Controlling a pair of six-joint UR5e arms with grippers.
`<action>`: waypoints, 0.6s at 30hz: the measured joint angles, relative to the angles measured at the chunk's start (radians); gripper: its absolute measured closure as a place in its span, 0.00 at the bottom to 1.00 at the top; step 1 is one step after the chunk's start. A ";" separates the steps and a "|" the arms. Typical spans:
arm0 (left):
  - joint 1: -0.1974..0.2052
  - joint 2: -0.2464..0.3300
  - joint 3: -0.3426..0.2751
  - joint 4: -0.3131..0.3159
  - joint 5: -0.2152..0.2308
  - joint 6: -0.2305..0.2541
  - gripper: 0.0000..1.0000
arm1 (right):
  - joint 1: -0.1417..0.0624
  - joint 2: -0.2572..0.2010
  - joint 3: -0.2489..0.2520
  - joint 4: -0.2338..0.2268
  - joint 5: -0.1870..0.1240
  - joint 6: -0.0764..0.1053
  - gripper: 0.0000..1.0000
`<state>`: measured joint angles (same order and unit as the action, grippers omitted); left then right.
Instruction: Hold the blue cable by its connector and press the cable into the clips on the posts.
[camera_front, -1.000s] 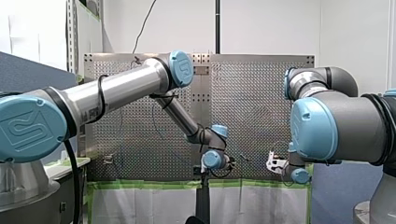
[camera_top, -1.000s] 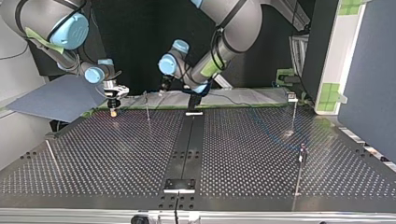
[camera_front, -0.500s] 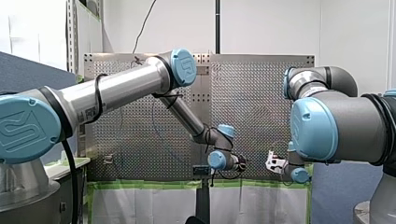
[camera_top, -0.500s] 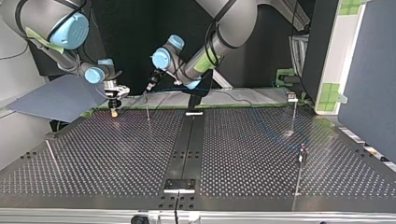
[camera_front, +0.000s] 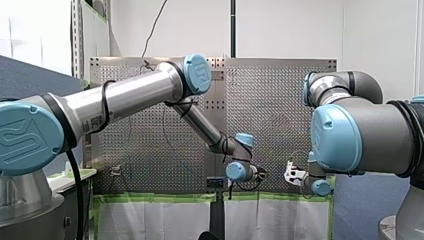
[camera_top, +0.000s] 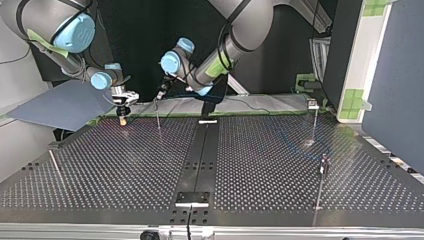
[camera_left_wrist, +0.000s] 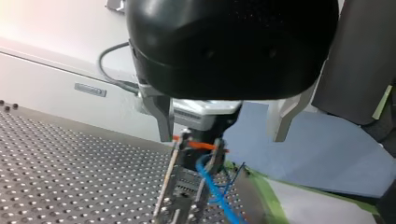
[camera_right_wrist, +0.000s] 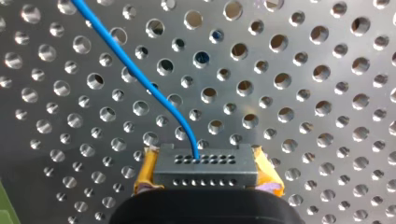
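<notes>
While my right gripper (camera_right_wrist: 205, 181) is pinching the connector (camera_right_wrist: 205, 164), my left gripper (camera_left_wrist: 222, 137) — spread — is risking nudging the blue cable (camera_left_wrist: 215, 187) past the clip (camera_left_wrist: 201, 145).

Occluded and cropped items
Right wrist view: the blue cable (camera_right_wrist: 140, 77) runs out of view, and the connector (camera_right_wrist: 205, 173) covers little of my right gripper (camera_right_wrist: 204, 161). Top view: the cable is too thin to trace.

Two arms (camera_top: 65, 30) (camera_top: 240, 20), one blue cable (camera_right_wrist: 140, 77), one connector (camera_right_wrist: 205, 165)
</notes>
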<state>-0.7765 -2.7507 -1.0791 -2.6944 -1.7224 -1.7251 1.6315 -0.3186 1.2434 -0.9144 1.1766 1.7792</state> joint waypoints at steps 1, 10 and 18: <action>-0.001 -0.001 -0.002 0.003 0.000 0.000 0.02 | 0.000 0.000 0.000 0.000 0.000 0.000 1.00; -0.004 -0.004 -0.008 0.060 -0.015 0.000 0.02 | -0.001 0.000 0.000 0.000 -0.001 0.006 1.00; 0.003 -0.016 0.005 0.124 -0.028 0.001 0.02 | -0.002 0.000 0.000 0.000 -0.001 0.013 1.00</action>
<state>-0.7735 -2.7666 -1.0739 -2.5706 -1.7507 -1.7239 1.6293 -0.3185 1.2434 -0.9144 1.1758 1.7921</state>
